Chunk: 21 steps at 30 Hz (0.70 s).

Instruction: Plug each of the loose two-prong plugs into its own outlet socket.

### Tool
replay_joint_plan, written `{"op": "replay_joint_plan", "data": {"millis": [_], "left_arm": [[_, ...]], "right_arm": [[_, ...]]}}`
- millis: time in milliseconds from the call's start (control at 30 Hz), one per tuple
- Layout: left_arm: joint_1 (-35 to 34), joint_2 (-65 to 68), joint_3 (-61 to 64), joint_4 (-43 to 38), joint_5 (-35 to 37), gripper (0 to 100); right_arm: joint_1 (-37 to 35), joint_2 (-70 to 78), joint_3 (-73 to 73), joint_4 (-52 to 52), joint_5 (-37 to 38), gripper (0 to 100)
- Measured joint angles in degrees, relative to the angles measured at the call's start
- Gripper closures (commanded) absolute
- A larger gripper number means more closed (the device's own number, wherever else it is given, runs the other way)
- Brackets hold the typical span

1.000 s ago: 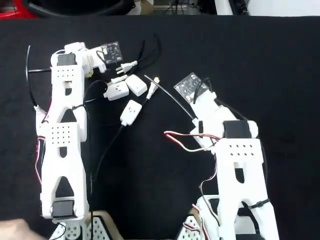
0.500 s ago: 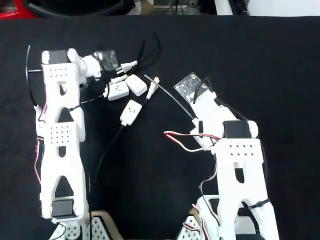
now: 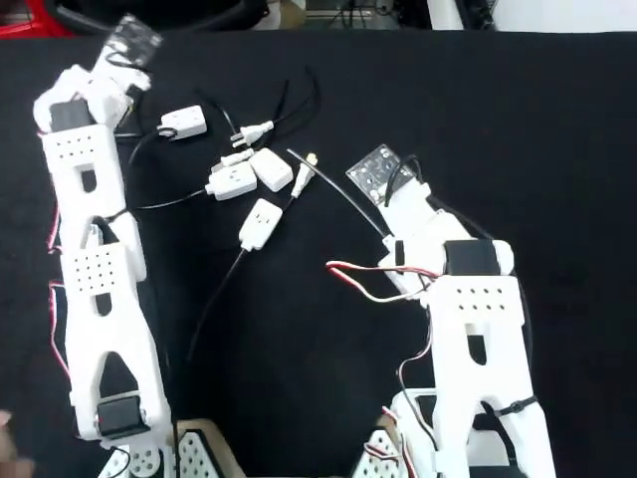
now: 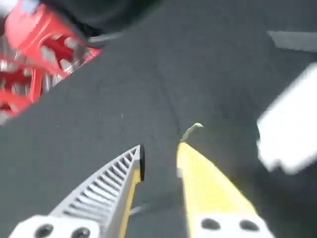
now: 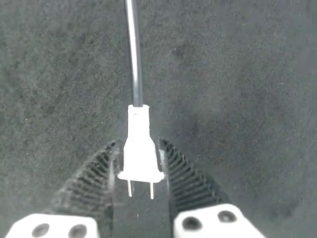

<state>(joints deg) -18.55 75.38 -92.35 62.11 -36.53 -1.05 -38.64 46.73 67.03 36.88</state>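
Black bench carries everything. Left arm is stretched to the far-left corner; right arm sits mid-bench, angled toward the socket group.

Left pincer: released, fingers parted, nothing between them, just cloth under it. A red object lies past the bench edge.

Right pincer: clenched on the gripped plug, a finger tight against each side of the body. That plug is held above the bench, prongs toward the wrist, cord running straight away.

Sockets, all white:
- far socket, near the left arm
- left socket, touching the angled socket
- near socket, just below those two

Loose plug lies unplugged between the far socket and the angled socket.
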Motion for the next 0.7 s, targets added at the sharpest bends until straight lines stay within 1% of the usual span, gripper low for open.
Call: {"op": "replay_joint_plan", "data": {"millis": [133, 200, 267, 300, 367, 500, 700], "left_arm": [[0.44, 6.77, 0.0, -9.93, 23.56, 83], [1.05, 8.53, 0.09, -11.69, 34.02, 83], [2.11, 8.88, 0.09, -11.78, 41.67, 81], [2.81, 8.88, 0.09, -10.99, 44.04, 79], [4.31, 8.88, 0.09, -8.35, 46.59, 76], [7.47, 8.88, 0.0, -3.52, 49.05, 76], [8.18, 8.88, 0.0, -2.9, 50.11, 76]], "right_arm": [[0.0, 0.0, 0.0, 0.0, 0.0, 98.8], [0.0, 0.0, 0.0, 0.0, 0.0, 98.8], [0.0, 0.0, 0.0, 0.0, 0.0, 98.8], [0.0, 0.0, 0.0, 0.0, 0.0, 98.8], [0.0, 0.0, 0.0, 0.0, 0.0, 98.8], [0.0, 0.0, 0.0, 0.0, 0.0, 98.8], [0.0, 0.0, 0.0, 0.0, 0.0, 98.8]]}}
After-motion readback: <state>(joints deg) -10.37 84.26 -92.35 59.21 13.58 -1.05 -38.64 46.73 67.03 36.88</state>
